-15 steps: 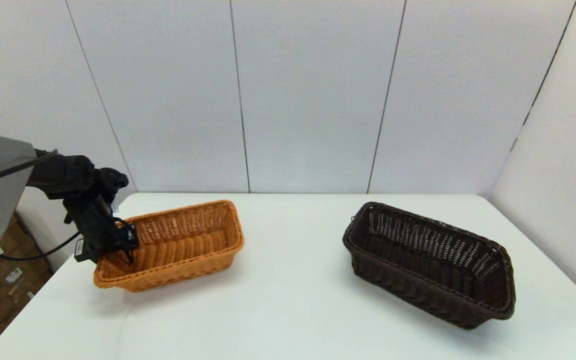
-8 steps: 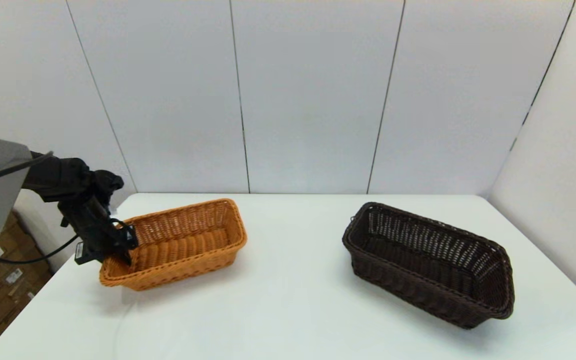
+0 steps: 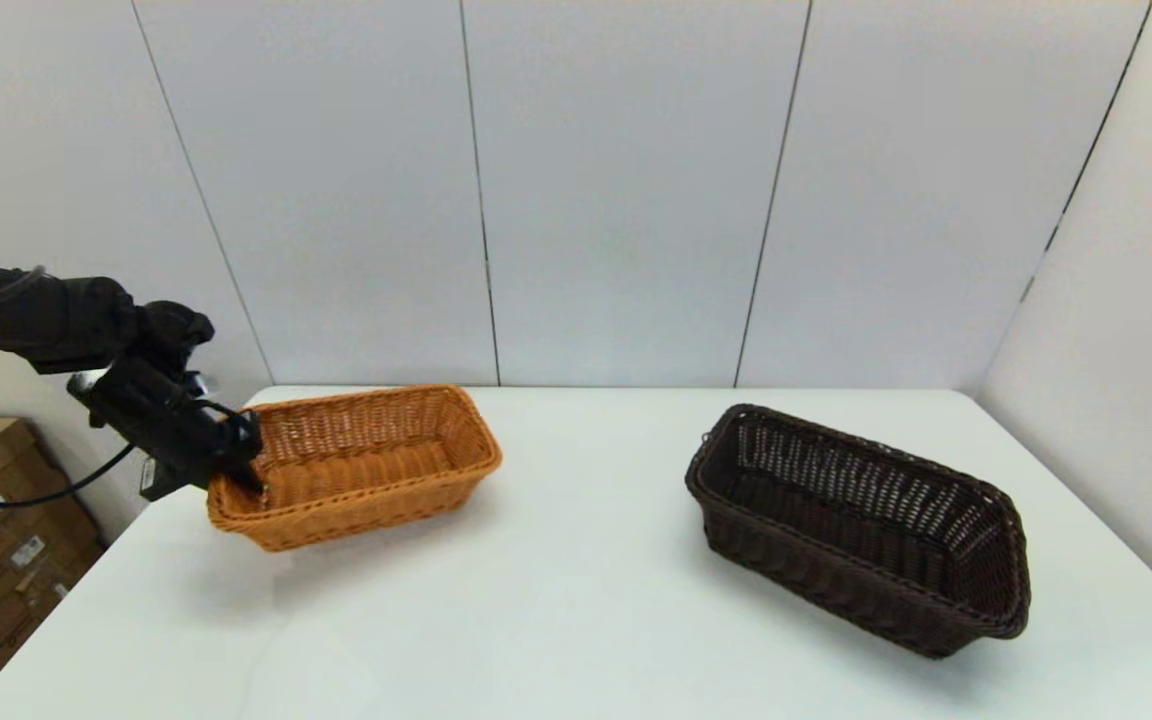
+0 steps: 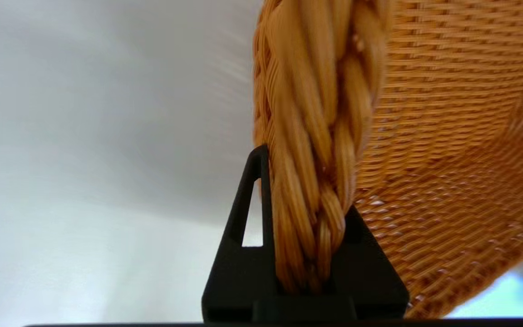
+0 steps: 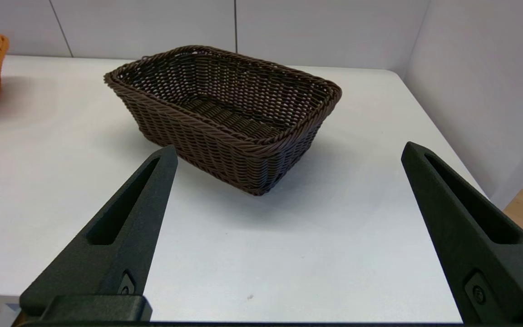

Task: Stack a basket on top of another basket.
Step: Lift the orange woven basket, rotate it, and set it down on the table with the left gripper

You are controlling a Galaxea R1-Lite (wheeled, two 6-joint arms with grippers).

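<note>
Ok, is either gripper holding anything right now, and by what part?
The left gripper is clamped on the orange-tan basket by its braided rim at the near short end. The right gripper is open, holding nothing.

We see a dark brown rectangular woven wicker basket [image 3: 861,530] resting on the table's right, and an orange-tan rectangular woven wicker basket [image 3: 361,465] tilted, lifted at left.

The light is bright and even. Soft shadows lie on the white surface [image 3: 576,620] under both baskets. The left wrist view looks smeared and blurry.
</note>
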